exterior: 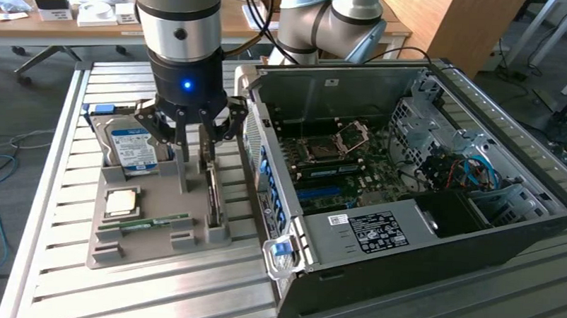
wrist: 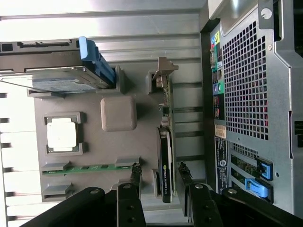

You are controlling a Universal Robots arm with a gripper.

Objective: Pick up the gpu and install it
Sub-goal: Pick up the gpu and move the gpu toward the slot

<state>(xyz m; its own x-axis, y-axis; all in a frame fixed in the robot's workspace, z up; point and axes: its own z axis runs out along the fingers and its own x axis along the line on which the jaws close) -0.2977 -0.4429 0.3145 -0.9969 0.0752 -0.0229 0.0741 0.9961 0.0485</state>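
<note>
- Nothing of the task is done yet. The gpu (wrist: 165, 161) stands on its long edge in its slot of the grey tray (exterior: 148, 253), at the tray side nearest to the computer case (exterior: 508, 202).
- The jaws are part open and hold nothing. They hang low over the card with one finger on each side, and I judge that neither touches it.
- The grasp, the lift and the seating on the motherboard (exterior: 359, 169) are all not yet done.
- Toward the case, the gap between the card and the case's rear wall is narrow.
- On the other side, a grey post (exterior: 184, 180) and the end of the RAM stick (wrist: 85, 168) are near the finger.
- The case lies open upward toward the bench (exterior: 165, 296) edge at the exterior view's right, and the power supply (exterior: 376, 229) sits just beside the slots.
</note>
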